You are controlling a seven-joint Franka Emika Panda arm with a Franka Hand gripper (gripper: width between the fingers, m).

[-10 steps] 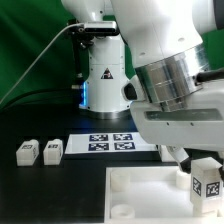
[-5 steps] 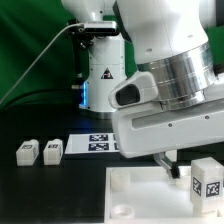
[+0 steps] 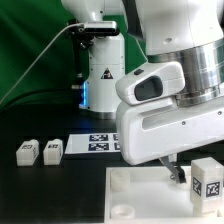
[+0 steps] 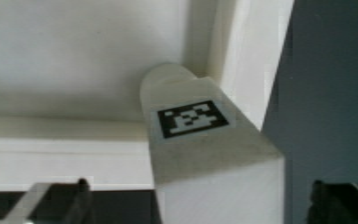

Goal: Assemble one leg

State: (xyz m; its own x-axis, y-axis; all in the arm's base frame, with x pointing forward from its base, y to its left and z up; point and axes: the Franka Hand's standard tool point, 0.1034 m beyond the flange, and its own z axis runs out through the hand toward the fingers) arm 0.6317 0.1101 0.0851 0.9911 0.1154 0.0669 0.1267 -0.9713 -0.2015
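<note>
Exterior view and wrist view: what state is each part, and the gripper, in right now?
Gripper: open, holding nothing.
Leg on the tray: upright, not gripped.
Outer loose leg: resting on the table.
Inner loose leg: resting beside it.
Tray: flat.

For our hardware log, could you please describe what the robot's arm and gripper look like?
The arm has glossy white rounded shells with a ribbed silver-grey ring near the wrist. The gripper has a boxy white body and dark fingers. The white base column carries a triangular warning sticker, and a light grey cable runs to its top.
</note>
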